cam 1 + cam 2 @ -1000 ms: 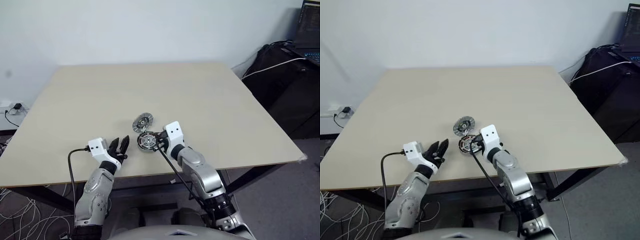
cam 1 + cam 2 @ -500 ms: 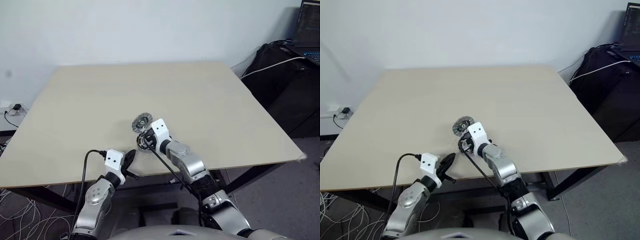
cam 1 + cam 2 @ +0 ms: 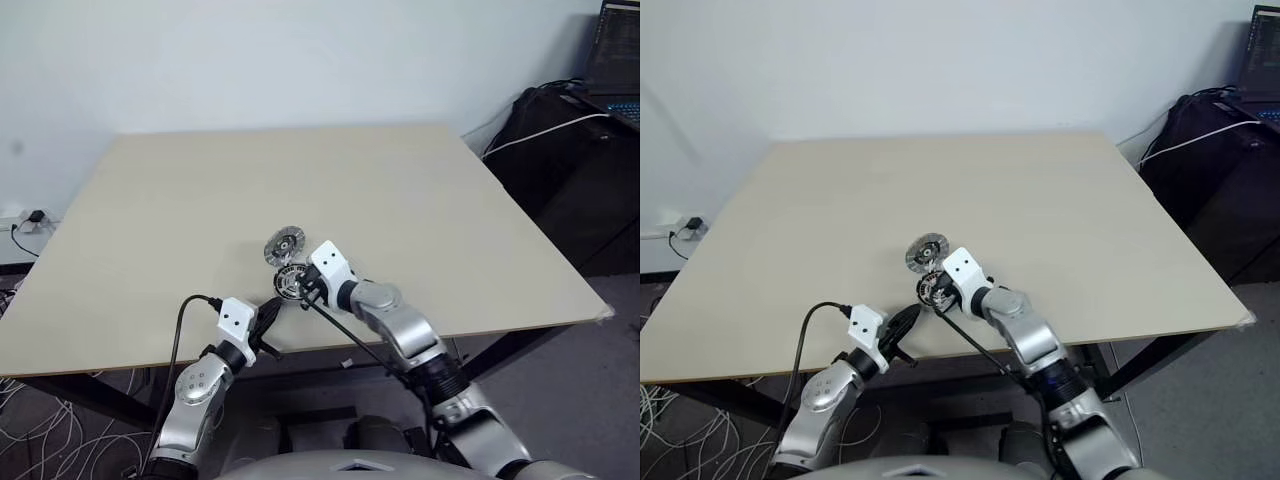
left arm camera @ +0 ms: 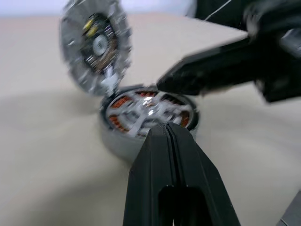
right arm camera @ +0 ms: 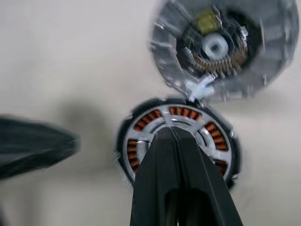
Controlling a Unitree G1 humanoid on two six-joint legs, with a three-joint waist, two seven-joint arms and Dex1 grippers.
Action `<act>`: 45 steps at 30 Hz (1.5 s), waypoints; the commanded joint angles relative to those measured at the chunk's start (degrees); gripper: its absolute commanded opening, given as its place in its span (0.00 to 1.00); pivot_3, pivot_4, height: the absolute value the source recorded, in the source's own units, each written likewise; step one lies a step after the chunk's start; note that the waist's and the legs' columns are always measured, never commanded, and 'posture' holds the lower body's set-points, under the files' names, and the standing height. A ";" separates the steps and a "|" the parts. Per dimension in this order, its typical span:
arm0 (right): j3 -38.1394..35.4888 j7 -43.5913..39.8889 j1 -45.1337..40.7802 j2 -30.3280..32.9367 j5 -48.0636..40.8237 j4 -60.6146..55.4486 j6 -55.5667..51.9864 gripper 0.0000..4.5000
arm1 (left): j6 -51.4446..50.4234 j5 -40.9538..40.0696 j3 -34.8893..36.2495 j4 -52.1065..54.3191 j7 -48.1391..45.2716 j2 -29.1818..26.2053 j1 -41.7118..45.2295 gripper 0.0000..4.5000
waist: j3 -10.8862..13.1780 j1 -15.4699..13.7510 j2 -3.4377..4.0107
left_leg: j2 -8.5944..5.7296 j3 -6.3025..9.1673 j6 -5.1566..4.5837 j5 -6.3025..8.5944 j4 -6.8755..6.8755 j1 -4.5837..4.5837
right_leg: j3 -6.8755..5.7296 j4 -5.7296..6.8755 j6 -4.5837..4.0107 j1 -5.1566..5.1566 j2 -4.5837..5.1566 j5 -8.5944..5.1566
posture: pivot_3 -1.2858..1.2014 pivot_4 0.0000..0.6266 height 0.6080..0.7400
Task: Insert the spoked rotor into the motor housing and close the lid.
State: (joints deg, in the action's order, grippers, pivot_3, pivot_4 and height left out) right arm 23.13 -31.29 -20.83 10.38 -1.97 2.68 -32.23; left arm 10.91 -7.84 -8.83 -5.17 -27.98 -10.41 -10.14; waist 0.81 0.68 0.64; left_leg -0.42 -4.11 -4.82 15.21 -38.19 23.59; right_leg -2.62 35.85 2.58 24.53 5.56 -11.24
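Observation:
The motor housing (image 4: 115, 141), a grey puck with copper windings, lies near the table's front edge. The spoked rotor (image 4: 150, 110) sits inside it, its silver spokes lying over the windings within a black rim (image 5: 123, 141). The lid (image 3: 284, 245) rests just beyond the housing with its ribbed, dark-centred face up, touching the far rim. My right gripper (image 5: 171, 131) is shut, with its tip over the rotor's centre. My left gripper (image 4: 167, 126) is also shut and empty. It points at the housing's near side from the front left.
The beige table (image 3: 420, 200) is wide and bare beyond the parts. Its front edge (image 3: 120, 355) runs just beneath my left wrist. A black bag and cables (image 3: 570, 130) sit off the table at the right.
My left gripper has shut and swung right, up to the housing's near side. My right gripper stayed at the housing while its wrist turned.

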 commanded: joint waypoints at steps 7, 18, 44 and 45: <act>8.24 -13.54 -6.58 10.09 4.14 -2.26 1.90 0.28 | 3.91 0.28 -0.19 -3.64 -1.16 0.81 1.26 0.00 | 0.04 -0.09 -0.07 | 0.01 0.04 -0.05 -0.03 -0.06 0.01 | -0.09 0.01 0.00 -0.03 -0.07 0.00 | 0.52 0.00 1.00; 13.18 -20.86 -14.64 10.03 9.32 6.92 7.15 0.48 | 4.68 -0.06 0.58 -4.74 -0.67 1.84 0.08 0.00 | 0.07 -0.16 -0.13 | -0.02 0.06 -0.08 0.00 -0.24 0.01 | -0.11 0.05 0.05 -0.10 -0.07 0.03 | 0.52 0.00 1.00; 17.24 -30.06 -23.09 6.18 18.21 24.13 15.04 0.48 | 5.05 -1.81 1.68 -6.33 -0.69 5.34 -0.26 0.00 | 0.05 -0.09 -0.10 | -0.01 0.13 -0.05 0.01 -0.37 0.03 | -0.12 0.14 0.01 -0.11 0.02 0.08 | 0.52 0.00 1.00; 17.40 -30.29 -23.27 6.10 18.67 24.35 15.31 0.48 | 5.09 -1.80 1.72 -6.33 -0.67 5.40 -0.25 0.00 | 0.05 -0.09 -0.10 | -0.01 0.13 -0.05 0.01 -0.38 0.03 | -0.13 0.15 0.01 -0.11 0.02 0.08 | 0.52 0.00 1.00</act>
State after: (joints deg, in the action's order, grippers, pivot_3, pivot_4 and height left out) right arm 40.58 -61.14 -42.57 16.30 15.62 26.80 -17.62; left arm 14.62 -9.19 -7.31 -11.82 -28.72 -5.47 -11.01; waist 0.86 0.59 0.54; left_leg -0.43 -3.97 -4.88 15.22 -38.59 23.62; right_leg -2.74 36.00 2.59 24.42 5.58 -11.16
